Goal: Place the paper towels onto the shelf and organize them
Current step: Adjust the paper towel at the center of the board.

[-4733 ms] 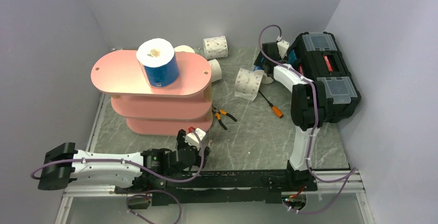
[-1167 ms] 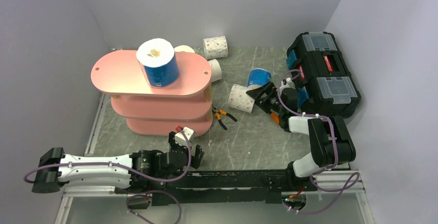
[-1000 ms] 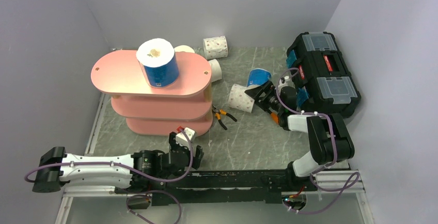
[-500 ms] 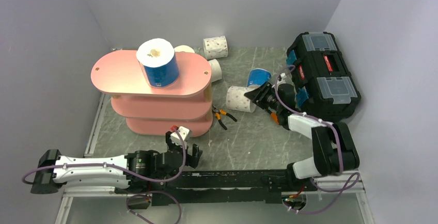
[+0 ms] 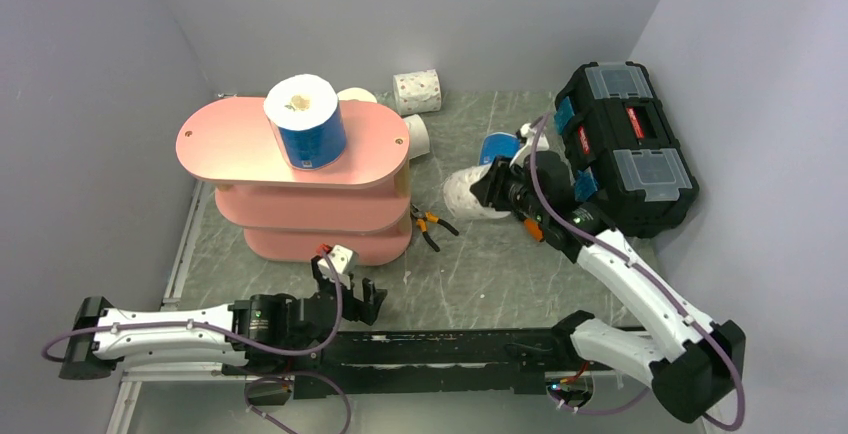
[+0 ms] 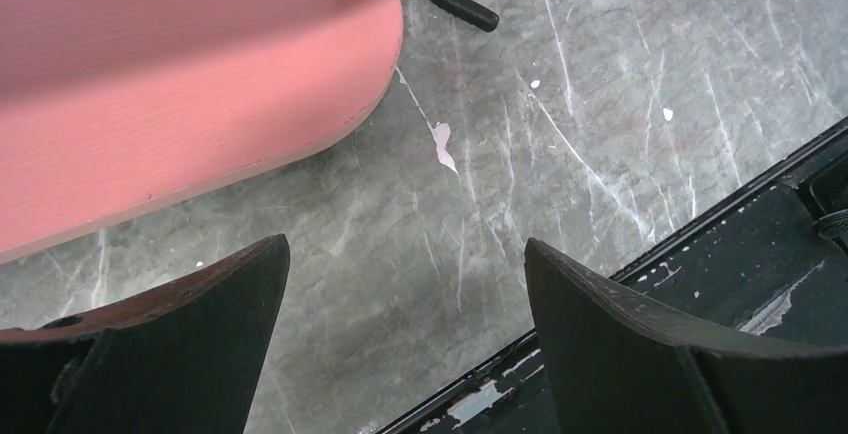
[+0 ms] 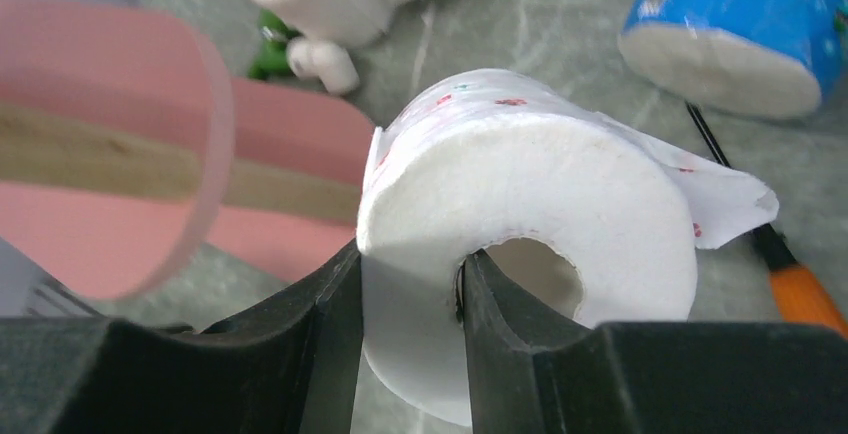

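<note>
Your right gripper (image 7: 410, 289) is clamped on only the speckled roll's (image 7: 540, 179) wall, centre frame. That soft paper may slip or tear when lifted. Your left gripper (image 6: 400, 264) stands apart, empty.

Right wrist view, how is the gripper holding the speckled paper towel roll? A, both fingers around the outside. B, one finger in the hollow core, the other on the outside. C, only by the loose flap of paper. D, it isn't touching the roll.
B: the right gripper has one finger inside the core of the speckled roll and the other against its outer side, pinching the wall.
</note>
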`<state>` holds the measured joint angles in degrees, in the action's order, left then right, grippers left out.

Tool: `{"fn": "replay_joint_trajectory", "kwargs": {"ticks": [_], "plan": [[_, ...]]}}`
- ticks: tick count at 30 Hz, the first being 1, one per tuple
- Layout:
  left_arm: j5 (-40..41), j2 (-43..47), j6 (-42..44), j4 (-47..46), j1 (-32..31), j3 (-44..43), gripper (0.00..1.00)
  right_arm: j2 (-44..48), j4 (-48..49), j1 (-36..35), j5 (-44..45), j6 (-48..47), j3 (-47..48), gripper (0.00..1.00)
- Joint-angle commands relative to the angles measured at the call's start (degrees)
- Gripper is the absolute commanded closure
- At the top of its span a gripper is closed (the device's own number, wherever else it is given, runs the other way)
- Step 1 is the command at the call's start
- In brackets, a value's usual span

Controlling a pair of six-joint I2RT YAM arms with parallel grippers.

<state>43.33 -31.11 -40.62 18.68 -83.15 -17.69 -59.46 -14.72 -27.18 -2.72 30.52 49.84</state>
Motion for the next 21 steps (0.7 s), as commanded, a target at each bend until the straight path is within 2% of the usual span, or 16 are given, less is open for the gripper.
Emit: {"fn": "replay_joint_trajectory", "kwargs": {"ticks": [1,6,11,16,21], "plan": [[1.1,2.8,-1.4,-0.1,-0.5,1.2,0.06,3.2,-17.9,-6.9,11.6,-3.7,3.2,0.62],[1.9,4.7,-2.9,1.6,-0.4,1.6,0.06,1.8,-30.2,-22.8,23.6,-0.3,7.2,0.62],[2.9,5.5,-3.6,1.3,-0.5,2.6,0.06,-8.8,-41.2,-38.5,34.7,3.2,14.5,0.62],[3.4,5.4,-3.8,1.4,-0.4,2.5,0.07,-16.9,-39.6,-43.4,35.3,1.5,16.9,0.62],[3.1,5.9,-4.9,2.9,-0.5,2.5,0.07,-19.5,-33.0,-43.6,31.9,-1.2,15.4,0.61]]}}
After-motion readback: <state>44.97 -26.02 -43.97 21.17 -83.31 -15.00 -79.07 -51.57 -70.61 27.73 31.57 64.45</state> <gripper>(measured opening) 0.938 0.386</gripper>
